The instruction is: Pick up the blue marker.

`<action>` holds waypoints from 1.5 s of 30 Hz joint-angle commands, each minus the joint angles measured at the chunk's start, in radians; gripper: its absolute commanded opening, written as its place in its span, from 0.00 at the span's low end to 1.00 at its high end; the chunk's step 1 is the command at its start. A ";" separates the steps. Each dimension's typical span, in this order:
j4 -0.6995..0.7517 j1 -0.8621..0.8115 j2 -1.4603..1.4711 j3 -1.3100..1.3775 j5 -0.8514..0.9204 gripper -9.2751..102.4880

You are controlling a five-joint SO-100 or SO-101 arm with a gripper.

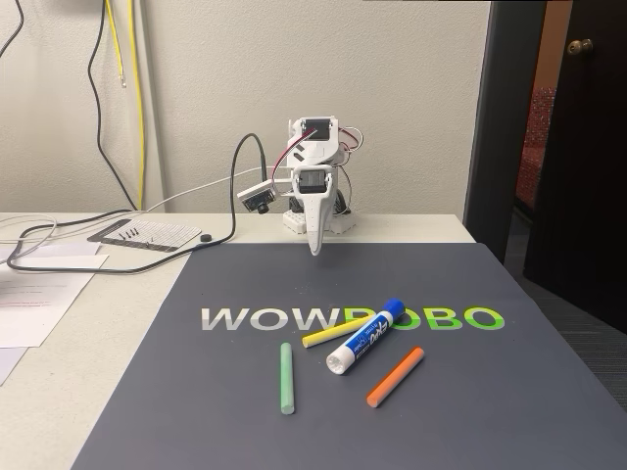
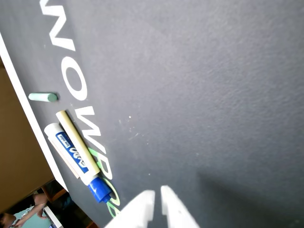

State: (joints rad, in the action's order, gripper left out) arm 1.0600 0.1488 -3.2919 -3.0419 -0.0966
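Hiding behind the blue marker, yellow stick (image 2: 78, 143) partly covered.

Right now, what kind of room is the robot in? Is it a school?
Probably an office or hobby workroom, not clearly a school. A small robot arm stands on a table with a dark WOWROBO mat, cables hang down the wall, papers lie beside the mat, and a dark door stands nearby.
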 commanded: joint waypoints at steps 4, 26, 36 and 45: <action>-0.011 -0.003 -0.057 0.003 0.009 0.08; -0.002 0.002 -0.057 0.006 0.112 0.08; -0.002 0.006 -0.057 0.023 0.094 0.08; -0.012 0.031 0.051 0.169 0.092 0.10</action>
State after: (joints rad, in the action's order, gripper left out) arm 1.0600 0.1703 -3.2843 -2.9729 -0.0092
